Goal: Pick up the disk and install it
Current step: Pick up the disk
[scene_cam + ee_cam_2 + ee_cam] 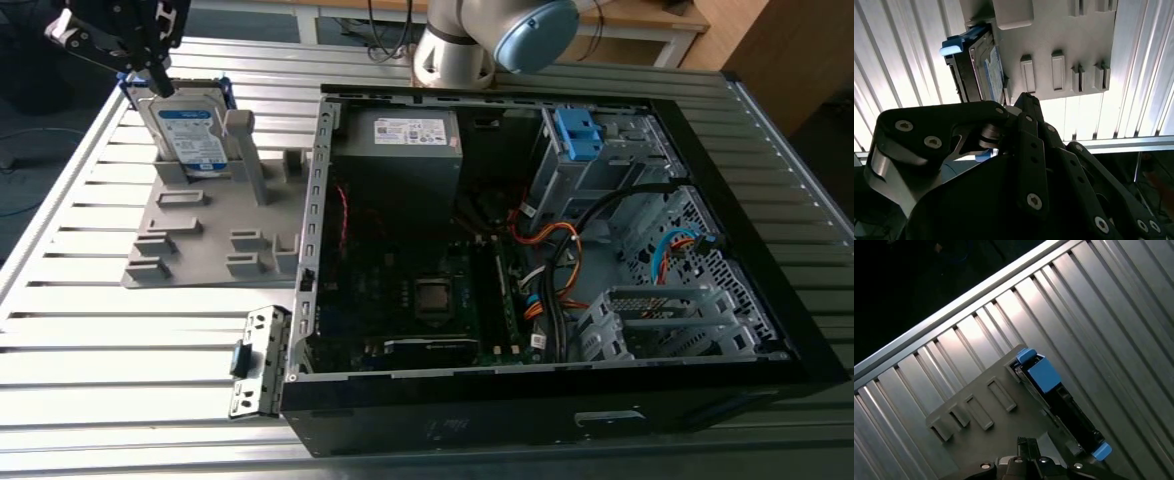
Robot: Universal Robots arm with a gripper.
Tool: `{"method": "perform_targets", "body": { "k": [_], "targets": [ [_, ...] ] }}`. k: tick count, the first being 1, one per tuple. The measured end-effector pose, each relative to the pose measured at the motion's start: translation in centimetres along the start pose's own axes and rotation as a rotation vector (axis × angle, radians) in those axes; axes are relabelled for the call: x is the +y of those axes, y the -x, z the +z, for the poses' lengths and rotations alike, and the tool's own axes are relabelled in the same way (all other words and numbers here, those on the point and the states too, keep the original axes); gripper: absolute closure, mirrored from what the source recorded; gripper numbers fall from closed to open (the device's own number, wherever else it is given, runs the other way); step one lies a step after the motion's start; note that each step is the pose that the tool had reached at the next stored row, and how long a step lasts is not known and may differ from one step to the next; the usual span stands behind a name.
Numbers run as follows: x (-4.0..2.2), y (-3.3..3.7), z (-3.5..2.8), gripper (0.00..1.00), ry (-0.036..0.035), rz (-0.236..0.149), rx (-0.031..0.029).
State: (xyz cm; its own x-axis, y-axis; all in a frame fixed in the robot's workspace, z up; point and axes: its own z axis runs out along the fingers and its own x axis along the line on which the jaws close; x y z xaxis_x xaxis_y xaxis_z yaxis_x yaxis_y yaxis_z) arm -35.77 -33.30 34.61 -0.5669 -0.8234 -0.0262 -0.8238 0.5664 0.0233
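Observation:
The disk, a silver drive with a white-and-blue label and a blue rail frame, stands on edge in a slot of the grey holder at the exterior view's far left. My black gripper hangs just above the disk's top edge, close to it. In the second wrist view the gripper points at the disk in the holder. The first wrist view looks down on the disk's blue-capped top edge, and the holder is beside it.
An open black computer case lies to the exterior view's right of the holder. Inside are a grey power supply, a drive cage with a blue bracket and cables. The arm's base stands behind it on the slatted metal table.

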Motion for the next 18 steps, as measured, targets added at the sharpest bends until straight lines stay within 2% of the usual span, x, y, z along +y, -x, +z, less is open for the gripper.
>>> {"method": "perform_targets", "body": {
  "k": [18],
  "targets": [
    [0.0,0.0,0.0,0.89,0.0032,-0.121,0.0028]
  ]
}}
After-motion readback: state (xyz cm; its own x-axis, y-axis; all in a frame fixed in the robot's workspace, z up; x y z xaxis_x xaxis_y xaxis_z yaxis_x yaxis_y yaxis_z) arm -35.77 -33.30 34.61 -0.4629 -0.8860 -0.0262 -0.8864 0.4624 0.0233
